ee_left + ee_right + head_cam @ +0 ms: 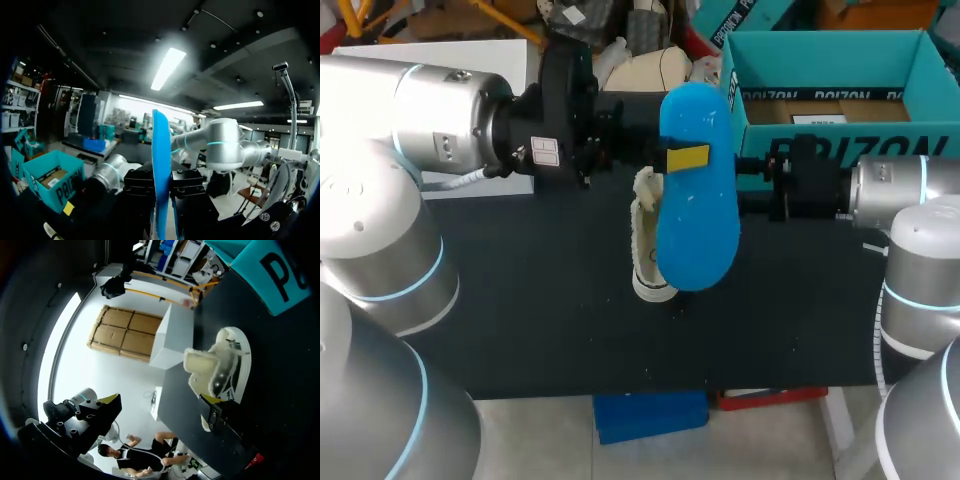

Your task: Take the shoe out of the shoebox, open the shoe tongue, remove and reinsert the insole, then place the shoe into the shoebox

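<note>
Bench dark-topped, seen from above and behind. Far left corner: white box, partly behind the left arm. That arm comes in from the left edge and lies level over the bench, ending near the middle.

At its end the left claw is clamped narrow on the insole. One yellow tip sits on the face turned to the overhead camera; the other is hidden behind. The left wrist view shows the insole edge-on between the two black fingers, both pressed against it. It is bright blue and held up off the bench, with its long axis running up and down.

Below it, mid-bench: shoe, white with fleecy lining, standing on its sole outside the shoebox. From overhead the insole covers its right side. In the right wrist view the fleecy tongue stands up from the shoe.

From the right edge comes the right arm, held low. Its right claw is spread wide with nothing in it. The tip nearer the bench is just beside the shoe; whether it touches, cannot tell.

Far right corner: shoebox, teal, open side up, brown card at the bottom.
</note>
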`<state>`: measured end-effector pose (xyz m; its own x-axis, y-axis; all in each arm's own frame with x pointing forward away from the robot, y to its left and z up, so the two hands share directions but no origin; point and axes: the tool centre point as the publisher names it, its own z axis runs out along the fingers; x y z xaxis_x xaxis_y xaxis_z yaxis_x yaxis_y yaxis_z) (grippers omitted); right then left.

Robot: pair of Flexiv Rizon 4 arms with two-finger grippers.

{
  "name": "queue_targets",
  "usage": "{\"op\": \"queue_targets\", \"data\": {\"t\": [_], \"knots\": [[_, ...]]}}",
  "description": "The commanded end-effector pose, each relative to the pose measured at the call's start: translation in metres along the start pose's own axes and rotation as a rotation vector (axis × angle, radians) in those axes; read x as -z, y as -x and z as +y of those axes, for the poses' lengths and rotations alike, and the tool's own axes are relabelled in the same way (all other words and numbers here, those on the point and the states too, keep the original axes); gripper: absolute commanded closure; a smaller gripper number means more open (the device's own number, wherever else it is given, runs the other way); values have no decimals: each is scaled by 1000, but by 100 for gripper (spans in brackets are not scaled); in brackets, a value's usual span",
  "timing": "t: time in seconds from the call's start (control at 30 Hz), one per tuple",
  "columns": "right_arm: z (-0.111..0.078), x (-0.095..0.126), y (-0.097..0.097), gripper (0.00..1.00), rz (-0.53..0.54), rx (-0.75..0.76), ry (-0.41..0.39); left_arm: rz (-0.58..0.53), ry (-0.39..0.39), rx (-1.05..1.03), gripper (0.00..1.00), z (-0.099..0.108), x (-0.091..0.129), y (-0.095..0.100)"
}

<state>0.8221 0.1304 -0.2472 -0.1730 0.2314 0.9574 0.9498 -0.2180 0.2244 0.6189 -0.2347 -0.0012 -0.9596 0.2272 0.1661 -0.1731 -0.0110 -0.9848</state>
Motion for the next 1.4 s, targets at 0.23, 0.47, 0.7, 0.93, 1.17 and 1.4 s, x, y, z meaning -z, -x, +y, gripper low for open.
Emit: {"op": "queue_targets", "data": {"t": [0.23,0.47,0.7,0.93,1.17,1.4], "knots": [[-1,-2,0,0,-1,0,4,-49,-94,-286,100,88,24,-7],[-1,-2,0,0,-1,0,4,-91,-53,-483,100,134,41,18],[-1,-2,0,0,-1,0,4,-93,30,-494,100,160,45,31],[-1,-2,0,0,-1,0,4,-93,30,-494,100,160,45,31],[-1,-2,0,0,-1,0,4,-93,30,-494,100,160,45,31],[-1,-2,0,0,-1,0,4,-63,-15,-944,100,185,38,9]]}}
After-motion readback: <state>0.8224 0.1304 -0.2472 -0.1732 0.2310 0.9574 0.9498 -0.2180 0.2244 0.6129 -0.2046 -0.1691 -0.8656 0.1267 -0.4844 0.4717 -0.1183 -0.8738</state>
